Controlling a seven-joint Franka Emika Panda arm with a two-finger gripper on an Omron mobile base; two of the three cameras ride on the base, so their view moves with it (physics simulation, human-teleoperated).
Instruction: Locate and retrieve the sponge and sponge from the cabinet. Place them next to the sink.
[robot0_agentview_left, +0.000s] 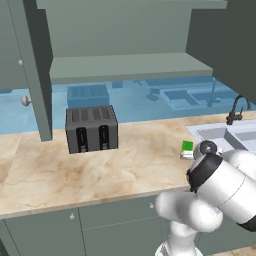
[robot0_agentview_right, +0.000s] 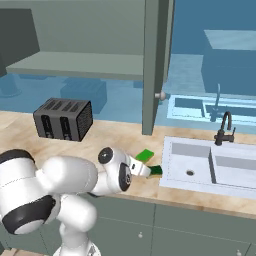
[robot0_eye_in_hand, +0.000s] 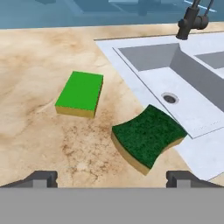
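Sponges on counter beside sink, toaster well apart, gripper released.

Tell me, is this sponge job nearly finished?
Nearly, it seems. Both lie on the counter by the sink: the bright green sponge flat, the dark green sponge overlapping the sink's rim. The gripper hangs over them, fingers spread, holding nothing. The cabinet shelf looks bare. Little seems left.

No text or labels are legible.
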